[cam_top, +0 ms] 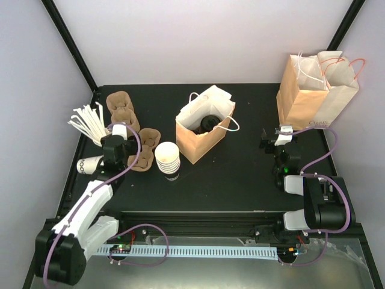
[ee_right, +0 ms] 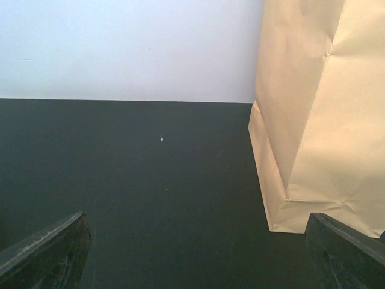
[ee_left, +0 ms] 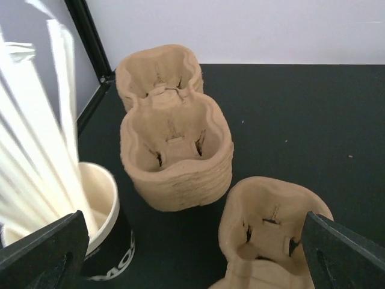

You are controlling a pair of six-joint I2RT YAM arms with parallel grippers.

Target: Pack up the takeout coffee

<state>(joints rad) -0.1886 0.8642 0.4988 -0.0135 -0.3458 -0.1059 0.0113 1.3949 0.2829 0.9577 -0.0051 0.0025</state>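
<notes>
Gaping empty at nine o'clock, the left pincer [cam_top: 122, 130] should pinch no carrier rim; the right pincer [cam_top: 274, 139] is open too.

Overhead, only the black lid of the takeout coffee [cam_top: 207, 123] is seen inside the open paper bag [cam_top: 195, 144]; the cup below is hidden by the bag's walls. At the left wrist, the white sticks [ee_left: 30, 138] are blurred and cut off at the left edge, and the nearest pulp carrier [ee_left: 264, 235] is cropped at the bottom. At the right wrist, a second paper bag [ee_right: 319, 120] is cut off at top and right.
</notes>
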